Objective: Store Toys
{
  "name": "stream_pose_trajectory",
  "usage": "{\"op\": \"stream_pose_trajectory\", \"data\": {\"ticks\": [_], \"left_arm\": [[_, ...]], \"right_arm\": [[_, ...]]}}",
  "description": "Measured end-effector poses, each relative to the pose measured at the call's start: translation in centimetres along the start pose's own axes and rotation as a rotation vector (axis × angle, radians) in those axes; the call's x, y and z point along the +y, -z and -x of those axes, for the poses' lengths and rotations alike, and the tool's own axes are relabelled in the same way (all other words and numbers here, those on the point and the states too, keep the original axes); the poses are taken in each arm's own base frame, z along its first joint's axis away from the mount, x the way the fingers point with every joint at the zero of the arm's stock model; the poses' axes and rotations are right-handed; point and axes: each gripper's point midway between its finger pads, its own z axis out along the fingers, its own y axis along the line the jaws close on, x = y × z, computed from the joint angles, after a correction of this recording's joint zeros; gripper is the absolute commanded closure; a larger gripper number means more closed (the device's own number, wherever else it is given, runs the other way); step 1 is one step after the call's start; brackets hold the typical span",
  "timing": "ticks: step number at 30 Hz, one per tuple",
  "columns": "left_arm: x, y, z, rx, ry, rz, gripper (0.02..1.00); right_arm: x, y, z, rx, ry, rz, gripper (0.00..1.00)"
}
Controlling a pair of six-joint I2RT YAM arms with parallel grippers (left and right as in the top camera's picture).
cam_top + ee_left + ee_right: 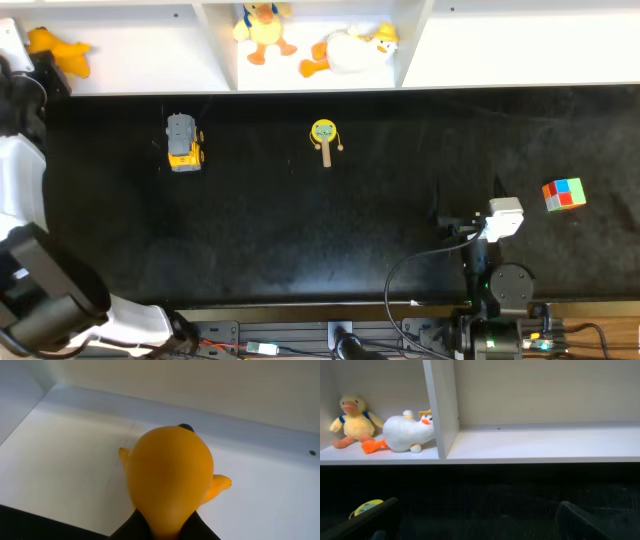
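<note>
Left end effector (165, 529) is clenched on the round orange plush toy (170, 480). The toy's narrow end is pinched between the fingers and its body sits ahead of the tips, over the floor of the white shelf's (60, 460) left compartment. Reads as a drop-off pose, toy not yet let go. Right end effector (475, 527) is released, fingers wide, high over the black counter (300, 230), probably keeping clear. The multicoloured cube (563, 194) sits near its right side, likely the next pick.
</note>
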Motion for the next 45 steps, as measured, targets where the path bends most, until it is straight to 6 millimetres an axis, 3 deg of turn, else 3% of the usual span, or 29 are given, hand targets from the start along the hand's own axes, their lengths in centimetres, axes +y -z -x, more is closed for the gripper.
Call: {"op": "stream_pose_trajectory", "data": {"ticks": [16,22,32,35,41,45], "left_arm": [[0.1,-0.6,0.1,-0.008,-0.003,-0.001,0.919],[-0.8,-0.8,0.2,-0.009,-0.012,-0.013,0.763],[-1.0,-0.9,0.2,-0.008,-0.003,-0.017,0.597],[-1.0,-0.9,0.2,-0.008,-0.002,-0.014,0.463],[-1.0,-1.2,-0.5,0.013,0.006,-0.013,0.077],[-0.9,-1.6,-1.2,0.032,0.014,-0.014,0.02]], "right_arm": [[0.0,0.0,0.0,0.0,-0.001,0.0,0.007],[0.0,0.0,0.0,0.0,-0.001,0.0,0.005],[0.0,0.0,0.0,0.0,-0.001,0.0,0.005],[0.0,0.0,0.0,0.0,-0.001,0.0,0.005],[0.0,0.0,0.0,0.0,-0.001,0.0,0.005],[0.0,0.0,0.0,0.0,-0.001,0.0,0.007]]}}
